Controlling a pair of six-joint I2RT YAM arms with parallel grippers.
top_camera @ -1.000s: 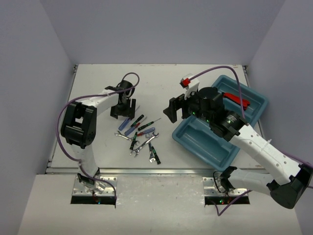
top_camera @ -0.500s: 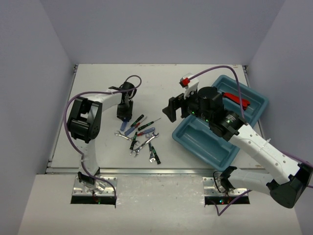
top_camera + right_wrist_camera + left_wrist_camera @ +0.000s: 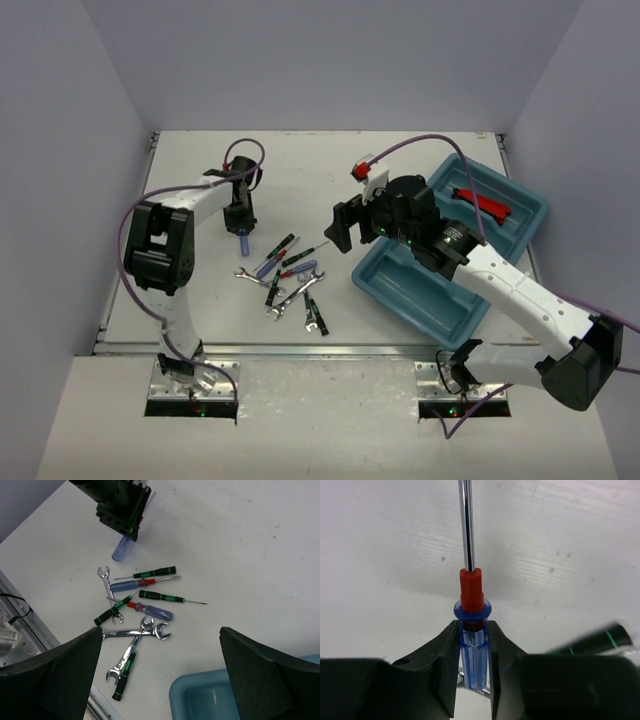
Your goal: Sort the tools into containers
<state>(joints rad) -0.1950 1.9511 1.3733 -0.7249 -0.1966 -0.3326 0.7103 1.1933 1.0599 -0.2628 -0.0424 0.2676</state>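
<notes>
Loose tools (image 3: 288,280) lie nearest the bases, thin screwdrivers crossed over silver wrenches (image 3: 135,631); the teal tray (image 3: 440,305) sits at 3 o'clock of them; the right gripper (image 3: 352,222) hovers between, jaws spread wide, carrying nothing. At 11 o'clock of the pile, the left gripper (image 3: 472,627) is clamped on the blue-handled screwdriver (image 3: 471,597), just behind its red collar. Judged light and rigid; the smooth plastic handle may pivot; avoid gripping the thin shaft.

Around tool pile (image 3: 288,283): bare table (image 3: 205,290) left and near side; tray (image 3: 425,305) blocks right; right gripper (image 3: 348,227) hangs far-right; left gripper (image 3: 240,220) clamping blue screwdriver (image 3: 245,240) sits far-left
</notes>
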